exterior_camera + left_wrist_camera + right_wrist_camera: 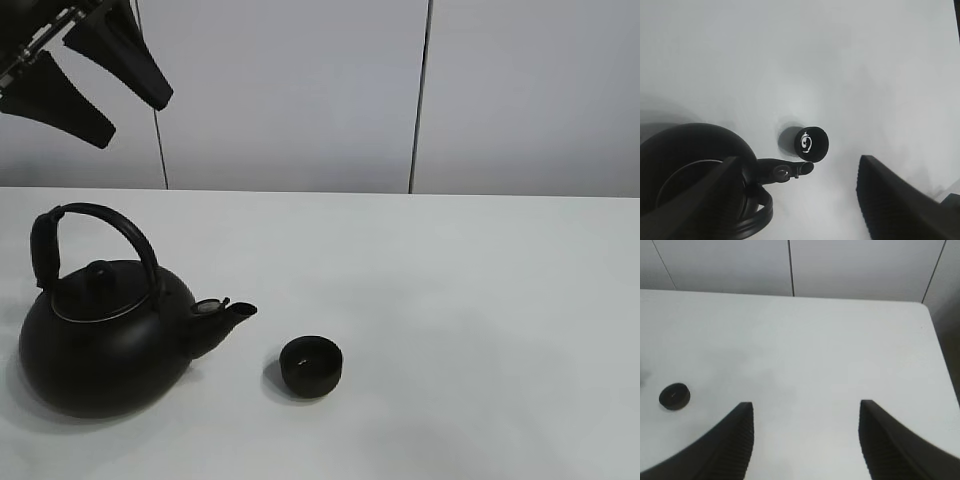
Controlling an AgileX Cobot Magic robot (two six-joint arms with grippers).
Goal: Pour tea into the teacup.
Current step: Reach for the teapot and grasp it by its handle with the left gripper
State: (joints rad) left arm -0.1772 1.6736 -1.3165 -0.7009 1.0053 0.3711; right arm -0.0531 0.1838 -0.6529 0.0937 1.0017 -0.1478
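**Teacup.** One small round black handleless teacup (311,366) stands upright on the table, towards its near edge and left of centre in the high view. It is bowl-shaped with a matte outer wall and a dark interior. A small bright glint shows inside it in the left wrist view (whether it holds liquid cannot be told).

**Kettle.** One large round black kettle (105,345) stands just left of the teacup. Its body is matte and bulbous. It has one arched handle, one lid with a knob, and one short spout with a small cap. The spout points at the teacup and ends near it without touching it.

**Table.** One flat, white, matte table (480,300) carries both items.

**Left gripper.** The left gripper (130,116) hangs high above the kettle, clear of it. Its two black wedge-shaped fingers (695,205) have ribbed inner faces. They stand wide apart and hold nothing.

**Right gripper.** The right gripper (806,404) is out of the high view. Its own camera shows two ribbed black fingers (880,440) spread apart over bare table, gripping nothing. The teacup lies well off to one side of it.

**Background.** Pale wall panels (300,90) with dark vertical seams stand behind the table.
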